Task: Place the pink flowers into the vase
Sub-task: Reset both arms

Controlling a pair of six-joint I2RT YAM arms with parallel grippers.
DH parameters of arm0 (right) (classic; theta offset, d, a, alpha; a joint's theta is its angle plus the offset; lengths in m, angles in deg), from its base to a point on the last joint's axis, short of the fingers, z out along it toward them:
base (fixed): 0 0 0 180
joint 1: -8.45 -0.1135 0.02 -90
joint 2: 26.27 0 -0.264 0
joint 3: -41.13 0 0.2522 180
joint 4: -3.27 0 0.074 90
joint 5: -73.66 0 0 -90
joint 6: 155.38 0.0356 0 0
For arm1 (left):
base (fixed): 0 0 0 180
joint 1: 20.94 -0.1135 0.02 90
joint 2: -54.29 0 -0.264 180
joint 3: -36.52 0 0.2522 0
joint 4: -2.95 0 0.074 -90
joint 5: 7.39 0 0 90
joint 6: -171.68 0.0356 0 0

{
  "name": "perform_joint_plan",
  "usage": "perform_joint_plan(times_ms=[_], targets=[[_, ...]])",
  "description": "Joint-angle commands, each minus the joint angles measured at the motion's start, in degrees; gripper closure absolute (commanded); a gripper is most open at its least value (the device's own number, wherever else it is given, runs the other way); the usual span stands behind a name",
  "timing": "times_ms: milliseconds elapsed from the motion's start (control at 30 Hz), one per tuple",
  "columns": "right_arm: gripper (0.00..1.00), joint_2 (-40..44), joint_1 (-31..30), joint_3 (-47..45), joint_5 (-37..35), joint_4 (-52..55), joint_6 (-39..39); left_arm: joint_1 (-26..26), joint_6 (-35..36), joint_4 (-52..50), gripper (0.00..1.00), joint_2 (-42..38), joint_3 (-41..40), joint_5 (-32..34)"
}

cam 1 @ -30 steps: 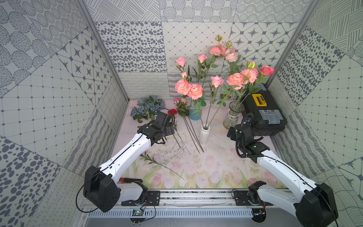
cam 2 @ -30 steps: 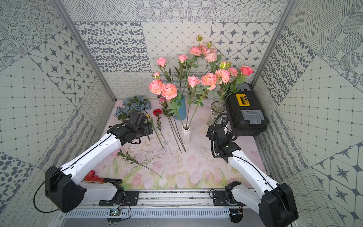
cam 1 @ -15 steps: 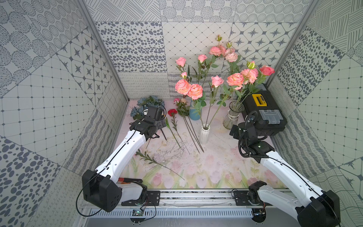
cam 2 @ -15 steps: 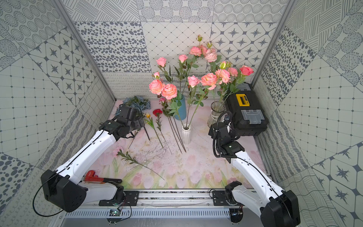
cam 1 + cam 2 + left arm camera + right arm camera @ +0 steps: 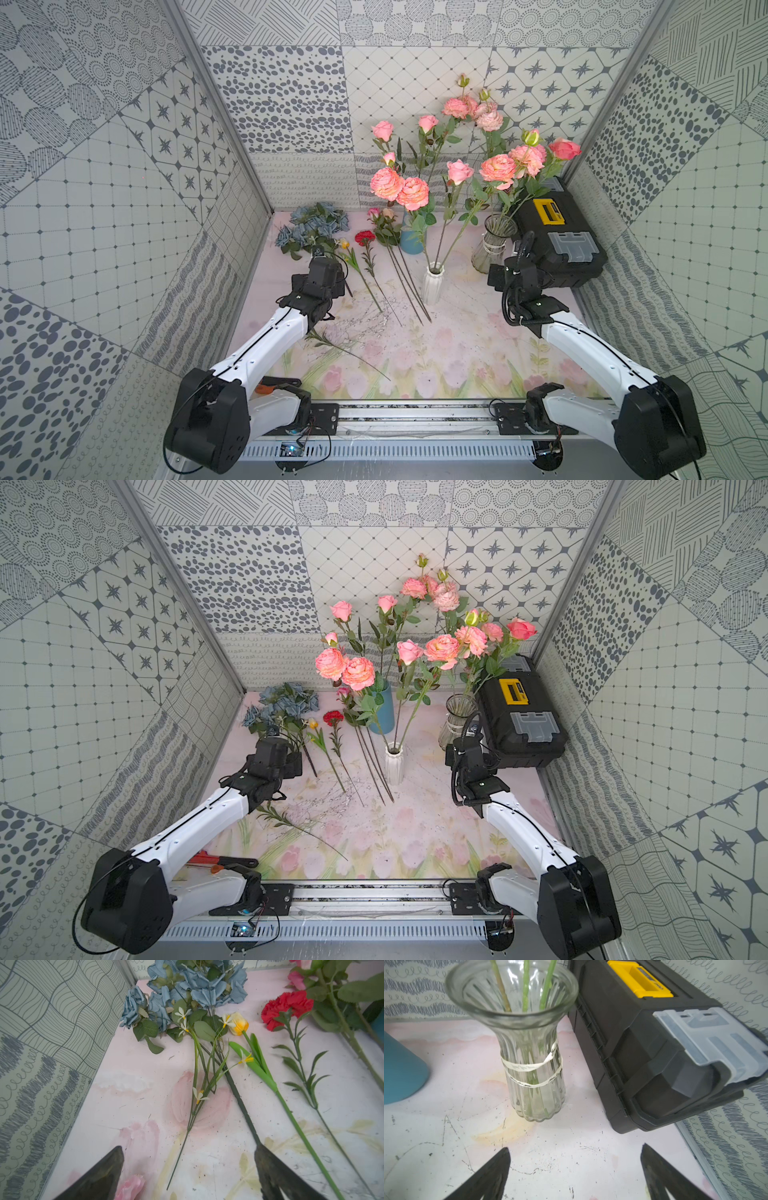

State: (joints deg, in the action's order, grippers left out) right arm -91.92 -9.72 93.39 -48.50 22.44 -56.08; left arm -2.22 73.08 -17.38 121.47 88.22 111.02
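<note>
Glass vase (image 5: 529, 1076) held three green stems, and its pink flowers (image 5: 511, 160) stood upright next to the closed black toolbox (image 5: 557, 245). White ribbed vase (image 5: 432, 284) at mid-desk held a couple of long pink rose stems. Blue vase (image 5: 409, 243) behind it carried smaller pink roses. A few more pink flowers lay loose on the desk (image 5: 457, 340), heads near the blue vase and bare stems running toward the front, just left of the white vase. Versus a second ago, the left arm had shifted off the red carnation (image 5: 365, 237) toward the blue hydrangeas (image 5: 316, 226), which uncovered the yellow tulip (image 5: 344, 243). The right arm sat roughly where it was. Left pincer (image 5: 188, 1149) was wide and held nothing. It hovered low over the hydrangea stem, whose end ran up to one fingertip (image 5: 268, 1159); couldn't tell if they touched. The loose pink stems lay to its right, past the tulip and the carnation and well apart from it. Right pincer (image 5: 575, 1147) was also wide and empty, with the glass vase and its pink stems just ahead, not touching, and the toolbox beside.
</note>
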Motion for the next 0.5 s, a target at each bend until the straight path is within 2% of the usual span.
perform_joint_plan(times_ms=[0,133,267,300,333,467], targets=[[0.02,0.1,1.3,-3.6,1.7,-11.5,-5.4,-2.5,13.7,34.9,0.02,-1.1,-11.6,-0.4],[0.02,0.7,5.6,-9.6,4.5,-18.6,0.1,-4.0,10.6,33.4,0.02,2.3,-13.5,-0.1],[0.02,-2.5,7.7,-16.3,8.5,-33.4,-1.5,-4.9,10.1,39.8,0.02,7.5,-16.5,-0.9],[0.02,-3.6,7.9,-17.2,9.2,-36.1,-1.9,-4.9,9.4,36.8,0.02,7.3,-15.4,-1.6],[0.02,-4.4,8.0,-18.3,9.8,-38.4,-2.2,-5.2,10.1,37.9,0.02,7.5,-16.0,-2.9],[0.02,-7.4,8.5,-22.0,10.4,-48.9,-1.9,-5.7,12.3,46.7,0.02,8.1,-18.8,-2.7]])
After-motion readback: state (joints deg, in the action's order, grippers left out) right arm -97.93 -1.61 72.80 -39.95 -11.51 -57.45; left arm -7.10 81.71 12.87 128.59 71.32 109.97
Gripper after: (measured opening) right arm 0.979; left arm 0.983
